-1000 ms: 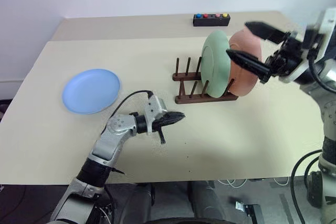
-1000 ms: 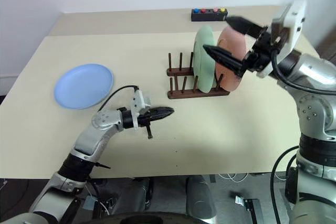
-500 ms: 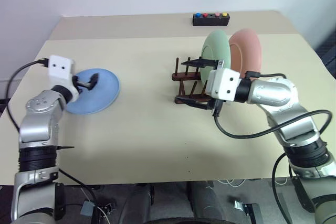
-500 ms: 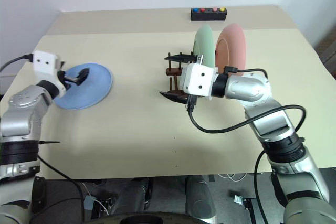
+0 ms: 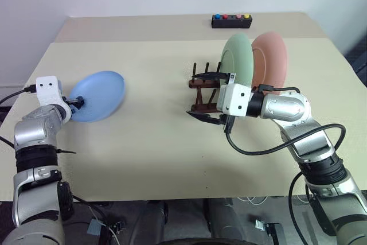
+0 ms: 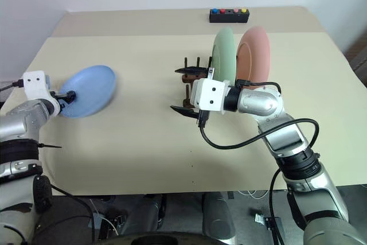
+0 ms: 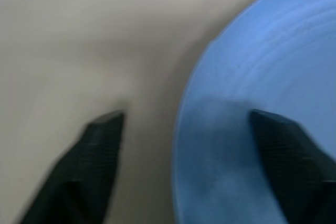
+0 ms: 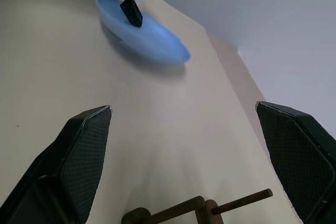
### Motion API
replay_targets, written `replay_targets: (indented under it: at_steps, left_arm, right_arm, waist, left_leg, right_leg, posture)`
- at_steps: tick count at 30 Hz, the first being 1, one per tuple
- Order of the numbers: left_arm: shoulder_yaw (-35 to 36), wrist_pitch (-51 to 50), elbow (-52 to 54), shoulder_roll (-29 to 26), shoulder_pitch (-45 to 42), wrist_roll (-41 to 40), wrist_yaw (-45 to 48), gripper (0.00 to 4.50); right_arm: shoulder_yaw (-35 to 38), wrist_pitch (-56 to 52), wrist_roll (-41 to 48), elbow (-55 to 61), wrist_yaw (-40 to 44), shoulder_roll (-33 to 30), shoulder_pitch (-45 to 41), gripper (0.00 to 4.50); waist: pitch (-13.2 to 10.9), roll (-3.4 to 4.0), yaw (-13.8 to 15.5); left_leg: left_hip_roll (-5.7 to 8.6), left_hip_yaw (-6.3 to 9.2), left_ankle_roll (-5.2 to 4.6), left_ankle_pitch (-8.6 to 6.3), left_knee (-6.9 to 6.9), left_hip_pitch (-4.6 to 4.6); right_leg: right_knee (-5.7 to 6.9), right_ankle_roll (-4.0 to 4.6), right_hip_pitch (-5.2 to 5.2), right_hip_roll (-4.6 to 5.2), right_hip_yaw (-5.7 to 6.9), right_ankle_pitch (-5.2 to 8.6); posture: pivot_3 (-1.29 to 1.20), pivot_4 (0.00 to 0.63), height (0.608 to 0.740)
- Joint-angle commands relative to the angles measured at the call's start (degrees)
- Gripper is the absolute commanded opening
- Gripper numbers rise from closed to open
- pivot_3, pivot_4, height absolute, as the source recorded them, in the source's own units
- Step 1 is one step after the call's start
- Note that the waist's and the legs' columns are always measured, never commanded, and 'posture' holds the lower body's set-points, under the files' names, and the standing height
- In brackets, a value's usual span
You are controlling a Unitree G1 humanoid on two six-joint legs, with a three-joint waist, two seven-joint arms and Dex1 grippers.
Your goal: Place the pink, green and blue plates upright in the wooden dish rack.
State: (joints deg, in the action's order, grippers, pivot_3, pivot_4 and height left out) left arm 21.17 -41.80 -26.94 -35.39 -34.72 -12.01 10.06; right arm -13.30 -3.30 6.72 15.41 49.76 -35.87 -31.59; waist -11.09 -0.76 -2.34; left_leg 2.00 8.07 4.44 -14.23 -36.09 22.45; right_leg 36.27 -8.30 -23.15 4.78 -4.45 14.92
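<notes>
The blue plate (image 5: 98,95) sits at the table's left, tipped with its far side raised. My left gripper (image 5: 77,102) is open at its near-left rim; in the left wrist view one finger (image 7: 97,150) is outside the rim and the other finger (image 7: 286,150) lies over the plate (image 7: 252,87). The green plate (image 5: 238,61) and pink plate (image 5: 272,61) stand upright in the wooden dish rack (image 5: 196,82). My right gripper (image 5: 205,96) hangs open and empty at the rack's free left end, pointing toward the blue plate (image 8: 144,30).
A black box with coloured buttons (image 5: 230,21) sits at the table's far edge. A black cable (image 5: 252,148) loops from my right wrist over the table. Bare tabletop (image 5: 155,124) lies between the blue plate and the rack.
My left gripper swung from the table's middle out left to the blue plate's rim, and the plate tipped up. My right gripper came down and left from beside the pink plate to the rack's left end.
</notes>
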Motion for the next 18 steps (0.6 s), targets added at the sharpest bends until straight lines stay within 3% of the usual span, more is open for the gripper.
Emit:
replay_targets:
  at_steps: [1,5,6,14,18]
  left_arm:
    - [1.7,0.5,0.6,1.1,-0.5,-1.2,-0.9,2.17]
    - [2.8,0.8,2.9,2.6,-0.5,-2.5,-1.5,0.27]
    - [3.1,0.7,3.6,2.9,-0.5,-2.8,-1.6,0.05]
    - [7.7,6.0,15.7,9.5,-1.0,-10.3,-1.1,0.05]
    - [6.6,9.4,24.6,13.2,-2.9,-11.8,-3.0,0.05]
  right_arm:
    - [1.6,0.7,-0.7,1.6,-0.8,0.2,0.4,4.50]
    - [2.1,0.7,-1.1,1.9,-0.8,0.0,1.0,4.50]
    - [2.2,0.7,-1.1,1.9,-0.8,0.0,1.1,4.50]
    - [1.9,2.5,-4.1,-0.1,-2.4,0.3,-0.6,4.50]
    - [1.3,4.6,-7.5,-2.7,-4.0,0.8,-2.6,4.50]
  waist:
    - [0.0,0.00,0.0]
    - [0.0,0.00,0.3]
    - [0.0,-0.01,0.4]
    - [0.0,-0.04,0.7]
    - [0.0,-0.08,1.2]
  left_leg:
    - [0.00,0.00,0.00,0.00,0.00,0.00]
    - [0.00,0.00,0.02,0.01,-0.02,-0.01]
    - [0.00,0.00,0.04,0.02,-0.02,-0.02]
    - [0.00,0.01,0.06,0.03,-0.04,-0.01]
    - [0.00,-0.01,0.08,0.04,-0.04,0.00]
  right_leg:
    - [0.01,0.00,0.00,0.00,0.00,0.00]
    - [0.04,0.00,0.00,0.01,0.00,0.00]
    - [0.05,0.01,0.02,0.02,0.00,0.00]
    - [0.04,0.01,0.02,0.03,0.00,-0.01]
    - [0.03,0.04,-0.02,0.03,0.00,-0.04]
  posture:
    - [0.00,0.150,0.740]
    - [0.00,0.150,0.740]
    - [0.00,0.150,0.740]
    - [0.00,0.150,0.740]
    - [0.00,0.150,0.740]
